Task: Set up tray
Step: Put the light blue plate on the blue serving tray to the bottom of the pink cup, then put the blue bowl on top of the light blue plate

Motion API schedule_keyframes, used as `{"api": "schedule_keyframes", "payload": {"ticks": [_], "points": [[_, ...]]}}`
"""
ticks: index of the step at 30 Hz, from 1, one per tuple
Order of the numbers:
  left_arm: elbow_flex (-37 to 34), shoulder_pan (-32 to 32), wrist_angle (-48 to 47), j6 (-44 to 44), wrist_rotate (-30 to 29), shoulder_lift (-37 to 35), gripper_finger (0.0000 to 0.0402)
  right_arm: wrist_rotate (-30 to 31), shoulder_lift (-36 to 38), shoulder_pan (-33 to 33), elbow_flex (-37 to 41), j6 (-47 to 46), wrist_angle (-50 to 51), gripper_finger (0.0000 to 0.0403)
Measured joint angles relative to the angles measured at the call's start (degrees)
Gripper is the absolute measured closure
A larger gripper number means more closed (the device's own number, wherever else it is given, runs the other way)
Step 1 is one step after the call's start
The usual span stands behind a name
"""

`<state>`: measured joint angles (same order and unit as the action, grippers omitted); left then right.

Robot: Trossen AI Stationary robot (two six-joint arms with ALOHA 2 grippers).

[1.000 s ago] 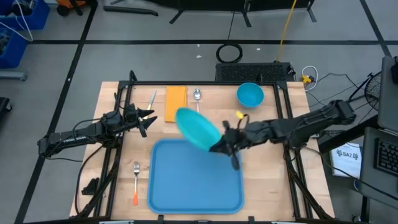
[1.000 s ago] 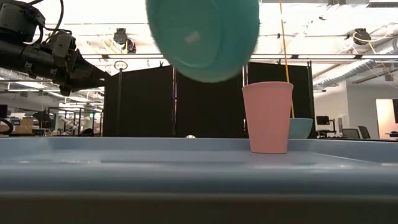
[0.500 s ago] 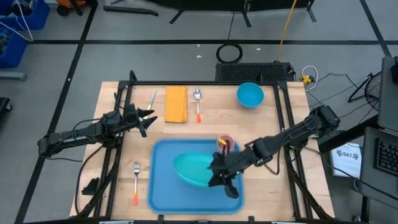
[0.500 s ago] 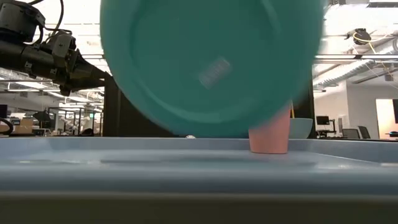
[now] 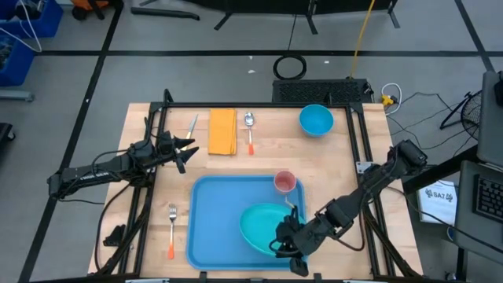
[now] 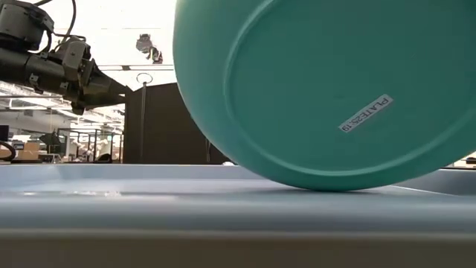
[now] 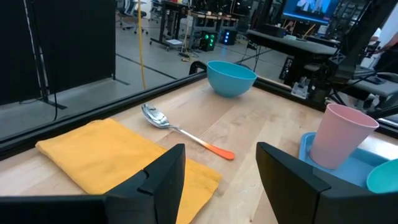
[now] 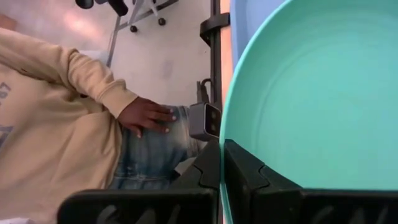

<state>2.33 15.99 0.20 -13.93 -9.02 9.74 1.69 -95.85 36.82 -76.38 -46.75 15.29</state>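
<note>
The light-blue tray (image 5: 212, 224) lies flat at the table's near middle. A pink cup (image 5: 284, 182) stands upright in its far right corner. My right gripper (image 5: 284, 244) is over the tray's near right part, shut on the round teal plate (image 5: 263, 224). In the low view the plate (image 6: 335, 89) fills the middle and right of the picture, with its labelled underside turned to the camera. My left gripper (image 5: 185, 149) waits open above the table's left side, left of a yellow napkin (image 7: 118, 155). My right gripper pinches the teal plate's rim (image 8: 222, 152) between its two fingers (image 8: 242, 168), on the plate's near right side. The fingers come slanting from the near right. The plate is tilted, near side raised. Whether its low edge (image 6: 327, 186) touches the tray (image 6: 149, 201), I cannot tell.
On the far part of the table lie the yellow napkin (image 5: 222, 131), an orange-handled spoon (image 5: 250, 130), a blue bowl (image 5: 316, 120) and a thin utensil (image 5: 192, 124). An orange-handled fork (image 5: 171, 228) lies left of the tray. A person's hand (image 8: 146, 117) shows beyond the near edge.
My right gripper has carried the teal plate from high above the table's middle toward the near edge and down, onto the tray's near right part. The plate has stayed tilted in the shut fingers and now covers the pink cup in the low view.
</note>
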Motion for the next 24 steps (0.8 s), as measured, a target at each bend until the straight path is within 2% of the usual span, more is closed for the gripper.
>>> {"api": "schedule_keyframes", "payload": {"ticks": [11, 24], "points": [[0.0, 0.0, 0.0, 0.0, 0.0, 0.0, 0.0199, -1.8, 0.0, 0.0, 2.4, -5.6, -0.3, 0.0401], [0.0, 0.0, 0.0, 0.0, 0.0, 0.0, 0.0199, -2.4, 0.0, 0.0, 5.6, -10.0, -3.1, 0.0358]]}}
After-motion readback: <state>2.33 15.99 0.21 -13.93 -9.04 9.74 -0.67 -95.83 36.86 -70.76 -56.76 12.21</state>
